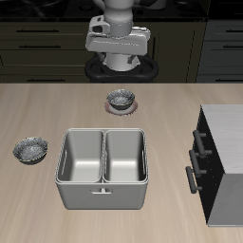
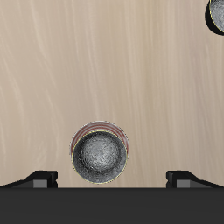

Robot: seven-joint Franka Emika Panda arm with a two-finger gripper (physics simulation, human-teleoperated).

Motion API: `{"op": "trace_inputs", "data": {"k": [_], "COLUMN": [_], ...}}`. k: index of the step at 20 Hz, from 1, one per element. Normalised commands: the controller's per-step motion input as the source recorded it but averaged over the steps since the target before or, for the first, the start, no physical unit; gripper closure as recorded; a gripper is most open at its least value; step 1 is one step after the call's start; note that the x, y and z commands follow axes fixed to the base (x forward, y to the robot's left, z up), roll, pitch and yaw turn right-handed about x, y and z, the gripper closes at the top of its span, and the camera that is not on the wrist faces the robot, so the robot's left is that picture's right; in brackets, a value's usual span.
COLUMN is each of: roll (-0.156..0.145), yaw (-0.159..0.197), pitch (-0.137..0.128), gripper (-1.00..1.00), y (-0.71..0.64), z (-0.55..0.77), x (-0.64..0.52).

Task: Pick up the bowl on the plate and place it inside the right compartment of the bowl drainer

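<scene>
The dark grey speckled bowl (image 1: 121, 97) rests on the small white plate (image 1: 121, 107) with a reddish rim, behind the bowl drainer (image 1: 102, 195). In the wrist view the bowl (image 2: 100, 154) fills the plate (image 2: 84, 132), of which only the rim shows. My gripper (image 1: 117, 46) hangs high above the table's back edge, behind the bowl. In the wrist view the gripper (image 2: 112, 178) is open, its fingertips (image 2: 39, 178) set wide apart with nothing between them. The right compartment (image 1: 126, 158) holds nothing.
A lookalike bowl (image 1: 30, 149) lies on the bare table beside the drainer, and also shows in the wrist view as the second bowl (image 2: 217, 15). A dark cabinet (image 1: 220, 161) with handles stands at the drainer's other side. The other well (image 1: 83, 157) holds nothing.
</scene>
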Motion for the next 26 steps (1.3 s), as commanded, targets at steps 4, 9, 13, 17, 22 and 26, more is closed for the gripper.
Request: {"op": "trace_inputs", "data": {"k": [4,9,13,17,22,26], "roll": [0.029,-0.032,-0.003,-0.019,-0.002,-0.033], "yaw": [0.001,-0.009,-0.004,0.001,0.007,0.003], "pitch": [0.015,-0.022,-0.011,-0.015,-0.014,-0.041], "gripper": [-1.00,-1.00,-1.00,-1.00,-1.00,-1.00], "y": [0.05,-0.07,-0.05,-0.05,0.00,-0.13], "z": [-0.15,-0.10,-0.08,-0.11,-0.08,-0.03], "x": [-0.23,-0.23,-0.20,-0.13,-0.10,-0.02]}}
